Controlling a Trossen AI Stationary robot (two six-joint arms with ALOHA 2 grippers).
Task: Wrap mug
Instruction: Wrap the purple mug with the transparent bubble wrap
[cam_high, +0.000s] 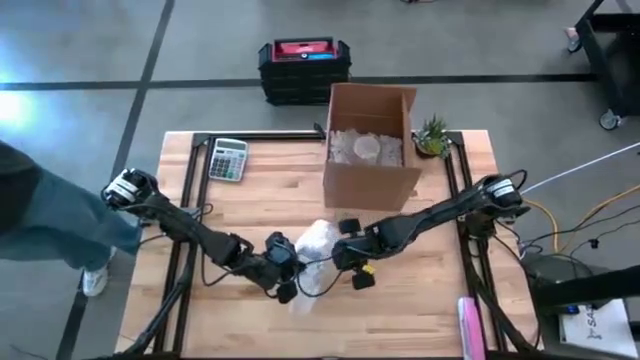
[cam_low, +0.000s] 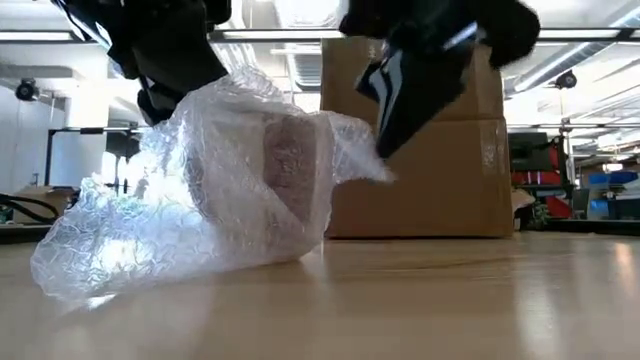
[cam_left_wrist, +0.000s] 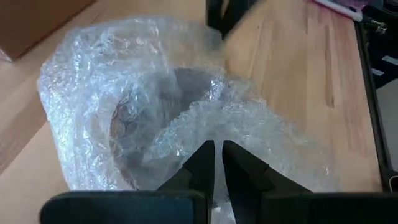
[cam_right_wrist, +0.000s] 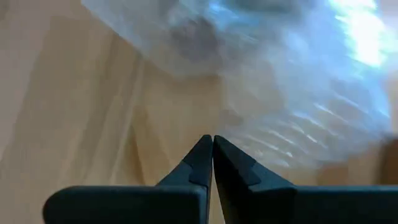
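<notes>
One mug (cam_left_wrist: 180, 93), one bubble wrap sheet (cam_high: 316, 255), two grippers, one cardboard box (cam_high: 370, 145)

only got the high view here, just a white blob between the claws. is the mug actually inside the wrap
observer: yes. In the left wrist view the mug shows as a dark shape through the bubble wrap.
operator: is the left claw holding anything
observer: the left claw is pinched shut on a fold of the wrap.
operator: and the right one
observer: the right claw is shut with nothing between its tips; the wrap lies just ahead of it.
</notes>
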